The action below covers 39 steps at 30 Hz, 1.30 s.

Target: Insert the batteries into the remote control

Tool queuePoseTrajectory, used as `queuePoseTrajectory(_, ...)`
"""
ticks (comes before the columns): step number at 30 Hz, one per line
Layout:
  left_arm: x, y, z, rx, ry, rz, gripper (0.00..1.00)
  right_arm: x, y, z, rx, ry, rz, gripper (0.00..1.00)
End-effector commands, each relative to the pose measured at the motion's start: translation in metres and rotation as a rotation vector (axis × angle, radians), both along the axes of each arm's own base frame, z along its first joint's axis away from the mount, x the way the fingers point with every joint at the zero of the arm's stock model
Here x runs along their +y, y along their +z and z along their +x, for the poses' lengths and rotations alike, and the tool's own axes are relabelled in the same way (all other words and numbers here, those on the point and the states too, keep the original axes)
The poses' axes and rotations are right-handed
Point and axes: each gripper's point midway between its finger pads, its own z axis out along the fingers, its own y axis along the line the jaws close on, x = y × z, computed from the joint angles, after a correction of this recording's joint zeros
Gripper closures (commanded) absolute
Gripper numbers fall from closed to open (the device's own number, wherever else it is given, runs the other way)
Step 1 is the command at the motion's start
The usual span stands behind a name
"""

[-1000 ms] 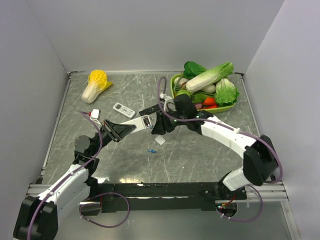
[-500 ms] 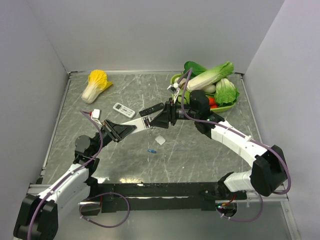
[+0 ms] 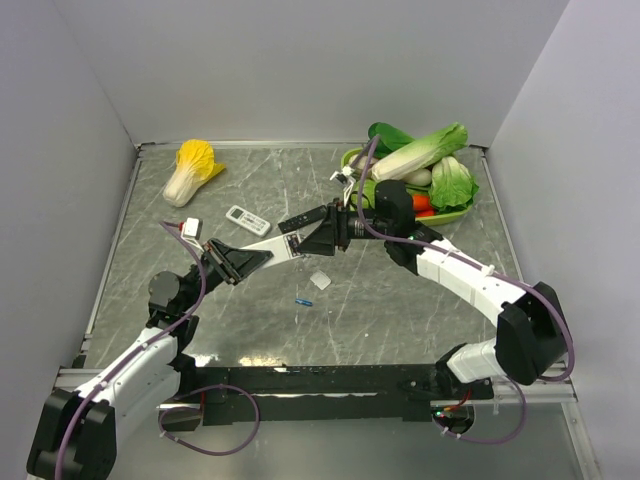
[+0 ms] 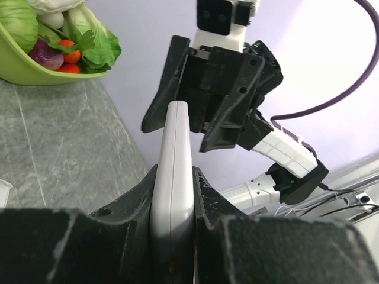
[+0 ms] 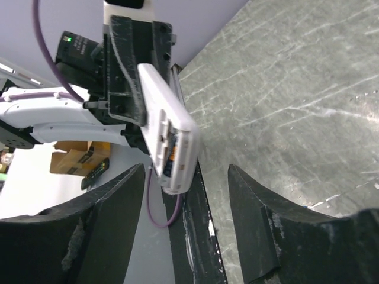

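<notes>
At frame centre the left gripper [image 3: 238,263] clamped the remote [image 3: 283,247] above the table. The right gripper [image 3: 325,238] stood open around its far end. One battery [image 3: 303,301] lay loose just below. A skewed push there could have twisted the remote in that grip.

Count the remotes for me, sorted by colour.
White: 2, the held remote and a small remote
Black: 1, a slim remote
Total: 3
</notes>
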Motion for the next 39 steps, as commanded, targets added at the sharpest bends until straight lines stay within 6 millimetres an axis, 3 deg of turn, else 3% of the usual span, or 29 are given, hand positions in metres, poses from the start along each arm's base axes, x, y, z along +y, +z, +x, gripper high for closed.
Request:
queuePoseTrajectory(1,0.001,0.036,-0.01,-0.128,-0.025,-0.045,0.99,0.007,0.009,-0.002,-0.024,0.036,0.022,0.38)
queuePoseTrajectory(5,0.0,0.039,-0.012,-0.144,-0.032,-0.046,0.99,0.009,0.007,-0.002,-0.022,0.041,0.018,0.47)
queuePoseTrajectory(12,0.0,0.043,-0.014,-0.16,-0.042,-0.051,0.99,0.011,0.005,-0.003,-0.029,0.044,0.005,0.72)
queuePoseTrajectory(25,-0.002,0.046,-0.017,-0.17,-0.059,-0.048,0.99,0.011,0.0,0.01,-0.054,-0.061,-0.05,0.93)
queuePoseTrajectory(28,-0.002,0.044,-0.016,-0.165,-0.054,-0.041,0.99,0.01,0.007,0.006,-0.063,-0.049,-0.043,0.89)
queuePoseTrajectory(30,-0.002,0.044,-0.015,-0.164,-0.053,-0.035,0.99,0.01,0.013,0.002,-0.058,-0.033,-0.027,0.72)
queuePoseTrajectory(33,-0.003,0.045,-0.016,-0.172,-0.058,-0.03,0.99,0.012,0.024,-0.001,-0.052,-0.018,0.012,0.57)
queuePoseTrajectory(39,-0.004,0.048,-0.017,-0.183,-0.071,-0.024,0.99,0.015,0.04,-0.002,-0.06,-0.002,0.05,0.52)
